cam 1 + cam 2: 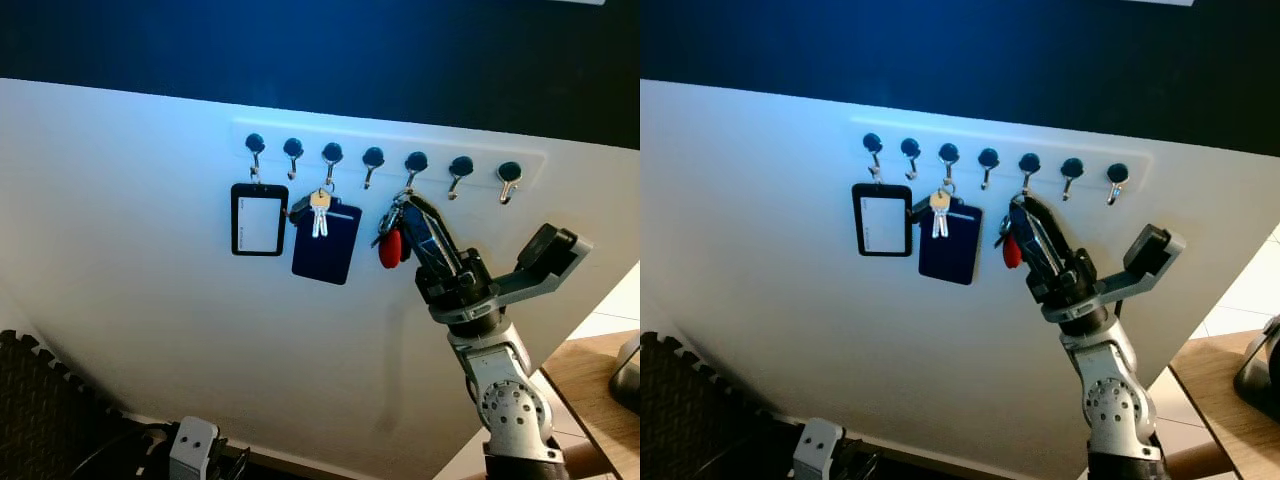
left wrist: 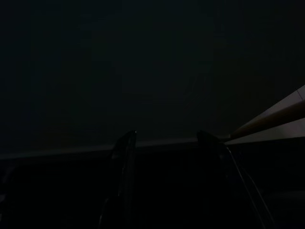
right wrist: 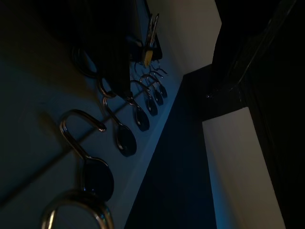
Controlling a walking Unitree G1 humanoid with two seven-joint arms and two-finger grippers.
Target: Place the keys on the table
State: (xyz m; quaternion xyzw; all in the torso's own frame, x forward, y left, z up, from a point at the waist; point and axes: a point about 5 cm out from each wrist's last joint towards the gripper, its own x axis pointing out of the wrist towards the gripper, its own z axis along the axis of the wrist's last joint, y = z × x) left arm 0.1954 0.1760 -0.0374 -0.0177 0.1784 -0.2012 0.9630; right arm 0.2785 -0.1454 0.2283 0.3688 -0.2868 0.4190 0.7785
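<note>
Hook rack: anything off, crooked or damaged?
One thing stands out. The hook rack sits evenly on the wall; the badge holder and red-tagged keys hang straight, but the navy card holder with keys hangs tilted. The right gripper is at the red-tagged keys.

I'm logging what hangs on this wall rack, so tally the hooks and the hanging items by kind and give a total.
Hooks: 7
Black-framed badge holder: 1
Dark blue card holder: 1
Silver keys over the blue holder: 1 bunch
Keys with red fob, at the right gripper: 1 bunch
Total: 11
</note>
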